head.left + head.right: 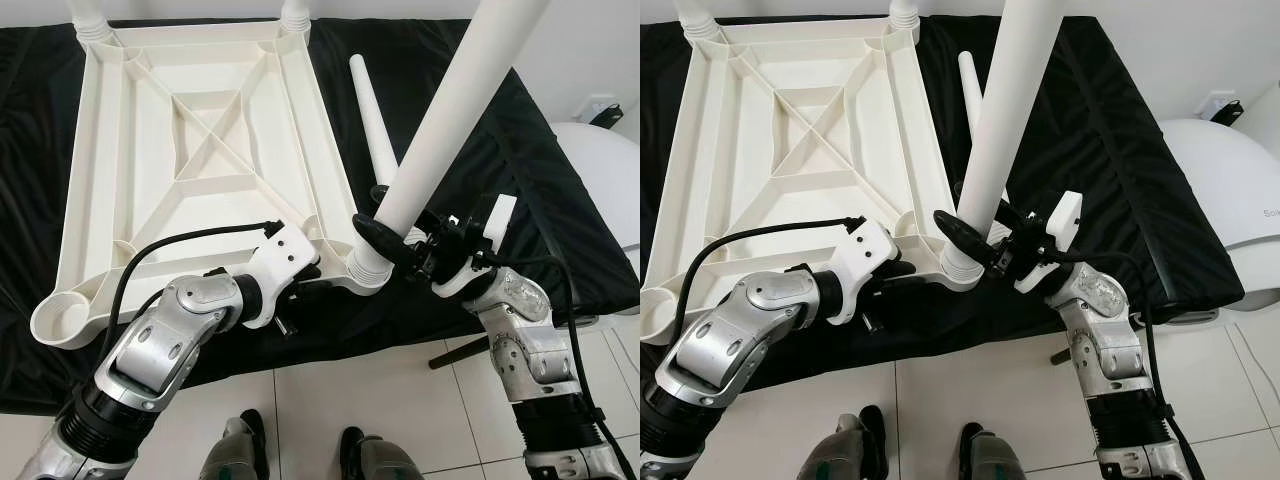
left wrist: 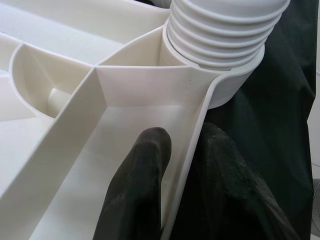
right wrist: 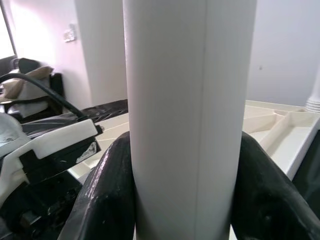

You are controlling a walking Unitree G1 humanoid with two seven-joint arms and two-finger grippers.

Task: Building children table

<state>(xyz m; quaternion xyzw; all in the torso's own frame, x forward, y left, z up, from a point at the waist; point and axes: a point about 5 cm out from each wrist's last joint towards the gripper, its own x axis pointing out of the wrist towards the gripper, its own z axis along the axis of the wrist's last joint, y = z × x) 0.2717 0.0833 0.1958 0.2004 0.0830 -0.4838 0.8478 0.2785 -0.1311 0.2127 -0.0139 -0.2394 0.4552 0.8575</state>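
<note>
White plastic tabletop lies upside down on black cloth. Left gripper pinches its rim at 5 o'clock; right gripper clasps the leg, apparently seated in the corner socket.

White plastic tabletop lies upside down on black cloth, ribbed underside up, with diagonal cross-bracing between the rim walls. Two legs stand in the far corner sockets. Near-left corner socket is open, no leg in it. A third white leg stands tilted in the near-right socket; its threaded end sits partly above the collar. A fourth tapered leg lies loose just beside the tabletop's right edge.
</note>
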